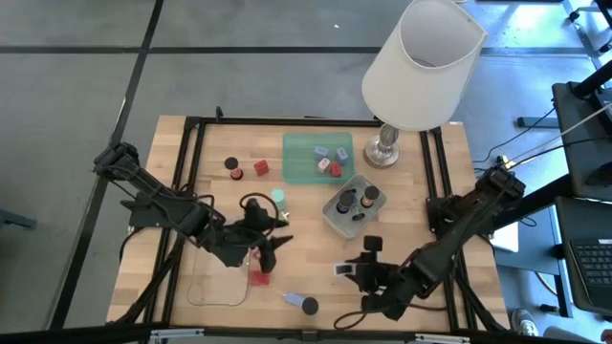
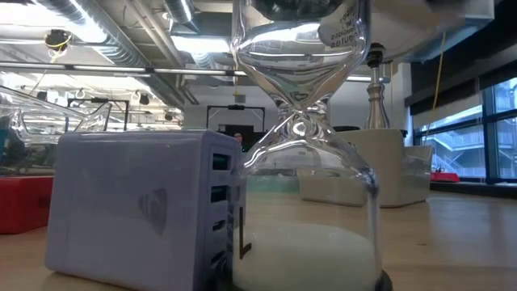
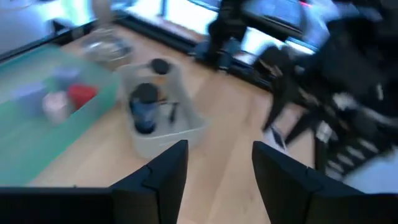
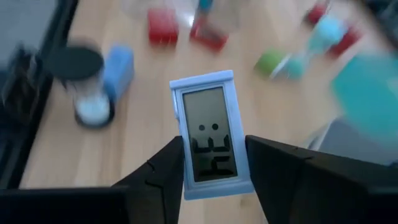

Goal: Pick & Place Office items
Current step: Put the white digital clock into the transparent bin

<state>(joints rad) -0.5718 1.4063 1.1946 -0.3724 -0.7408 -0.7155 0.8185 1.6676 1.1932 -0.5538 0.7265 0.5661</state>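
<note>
My right gripper [image 1: 352, 272] hovers over the table's near right part, shut on a small pale blue clock card [image 4: 208, 134] with a grey screen. My left gripper [image 3: 217, 158] stands open and holds nothing; it is over the table's near left [image 1: 271, 248], beside the clear tray [image 1: 215, 287], which has a red block [image 1: 260, 278] just outside it. A pale blue-grey block [image 2: 137, 210] and a black-capped sand glass [image 2: 307, 202] stand near the front edge, filling the low view. My right gripper pinches the clock card between its two fingers by its two long side edges [image 4: 242, 163], on the lower half. The fingers slant down toward the table. The card sticks out past the fingertips, screen toward the wrist camera, lifted clear of the table.
A white-shaded lamp [image 1: 421, 62] stands at the far right. The green tray [image 1: 301, 167] at the far middle and the grey tray [image 1: 337, 225] beside it hold small pieces. A black cap [image 1: 231, 164], a red block [image 1: 261, 168] and a teal piece [image 1: 277, 196] lie loose.
</note>
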